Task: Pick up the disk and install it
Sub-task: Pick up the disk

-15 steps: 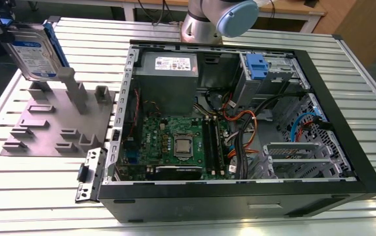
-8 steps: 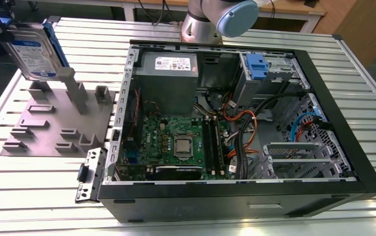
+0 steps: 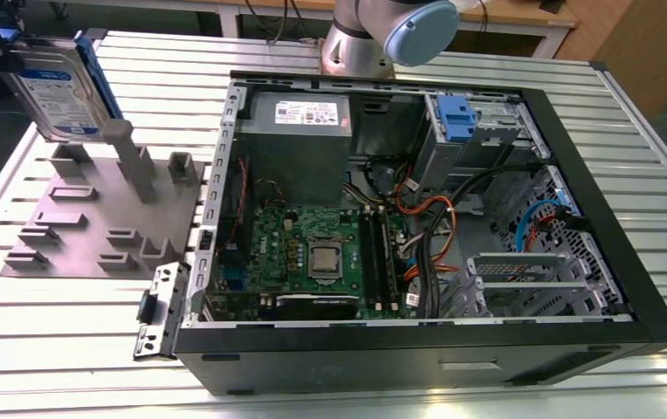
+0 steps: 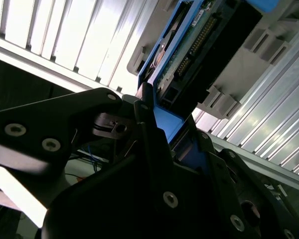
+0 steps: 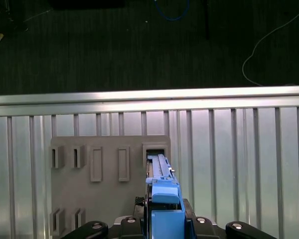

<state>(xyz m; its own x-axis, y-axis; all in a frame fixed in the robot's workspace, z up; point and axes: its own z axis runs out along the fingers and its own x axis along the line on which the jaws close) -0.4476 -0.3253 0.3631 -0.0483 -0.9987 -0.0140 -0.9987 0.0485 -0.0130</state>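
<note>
My gripper (image 4: 172, 132) is clamped on the blue-bracketed end of the disk (image 3: 64, 87), a flat silver metal drive with a white-and-blue label. One black finger (image 4: 145, 117) presses on each side of the bracket.

The disk stands on edge, slightly tilted, over the grey slotted plastic fixture plate (image 3: 78, 218) at the exterior view's left. I cannot tell whether its lower end is clear of the slot (image 5: 156, 151).

The open black computer case (image 3: 427, 349) lies beside the plate on the ribbed aluminium table (image 3: 54, 367).
</note>
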